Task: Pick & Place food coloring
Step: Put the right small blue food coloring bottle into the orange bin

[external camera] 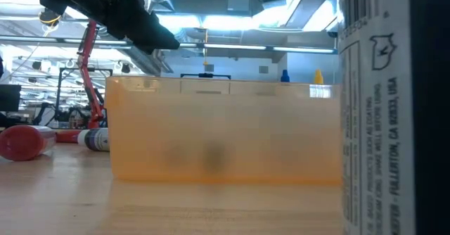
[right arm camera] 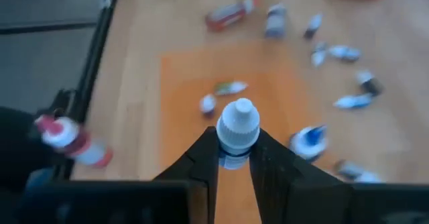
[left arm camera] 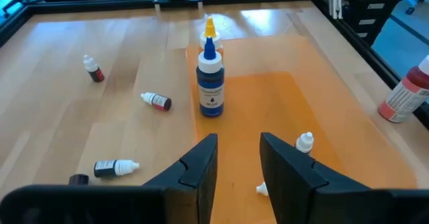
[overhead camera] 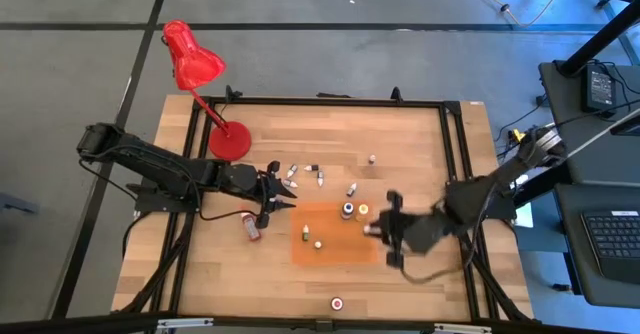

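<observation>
Right wrist view shows it best: the right gripper (right arm camera: 234, 160) is clamped on a small dropper bottle (right arm camera: 238, 133) w/ a white ribbed cap and a bit of blue label, pinched between both fingers just below the cap, held upright over the orange mat (right arm camera: 201, 83).

High view — the rest of the food coloring is scattered around the wooden table (overhead camera: 400, 134). A blue-capped bottle (overhead camera: 347, 210) and a yellow-capped one (overhead camera: 363, 210) stand side by side at the mat's far edge, and two tiny droppers (overhead camera: 318, 244) lie on the mat (overhead camera: 335, 257) itself. Several more small droppers lie loose on the bare wood beyond the mat, near the base of the red desk lamp (overhead camera: 195, 59). A red-lidded bottle (overhead camera: 252, 225) lies on its side left of the mat, and another red-capped one (overhead camera: 336, 302) stands near the front edge.

Arms: right arm reaches in from the right side, gripper (overhead camera: 385, 232) over the mat's right part. Left arm stretches in from the left, its gripper (overhead camera: 280, 196) hanging just off the mat's far left corner. Left wrist view has the left gripper (left arm camera: 238, 163) w/ fingers a little apart, nothing between them, pointing across the mat at the blue bottle (left arm camera: 210, 83).
</observation>
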Tool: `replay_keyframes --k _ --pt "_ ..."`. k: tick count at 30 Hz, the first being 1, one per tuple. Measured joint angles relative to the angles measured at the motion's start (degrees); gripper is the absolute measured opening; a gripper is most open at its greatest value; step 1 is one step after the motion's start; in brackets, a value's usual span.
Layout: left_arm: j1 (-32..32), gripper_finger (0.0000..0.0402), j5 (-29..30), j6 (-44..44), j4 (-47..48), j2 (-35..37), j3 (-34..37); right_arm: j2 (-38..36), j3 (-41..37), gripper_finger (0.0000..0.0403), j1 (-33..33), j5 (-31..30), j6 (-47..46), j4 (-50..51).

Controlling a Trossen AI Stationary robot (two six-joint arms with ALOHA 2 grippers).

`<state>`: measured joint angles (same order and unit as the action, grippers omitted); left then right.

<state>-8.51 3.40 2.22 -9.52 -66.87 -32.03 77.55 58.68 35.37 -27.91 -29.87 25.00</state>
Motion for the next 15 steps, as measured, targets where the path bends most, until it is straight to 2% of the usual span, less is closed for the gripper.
replay_keyframes --k 4,9,15 --pt "0.0 0.0111 0.0 0.0 0.4 0.0 0.0 7.5 0.4 0.0068 3.4 -2.5 -5.6 -0.5" --pt "0.0 0.0108 0.0 0.0 0.4 0.0 0.0 15.6 0.4 0.0085 4.0 -4.9 -12.8 -1.6" --pt "0.0 0.011 0.0 0.1 0.6 0.0 0.0 21.0 0.4 0.0086 3.4 -2.3 -16.8 -2.4"
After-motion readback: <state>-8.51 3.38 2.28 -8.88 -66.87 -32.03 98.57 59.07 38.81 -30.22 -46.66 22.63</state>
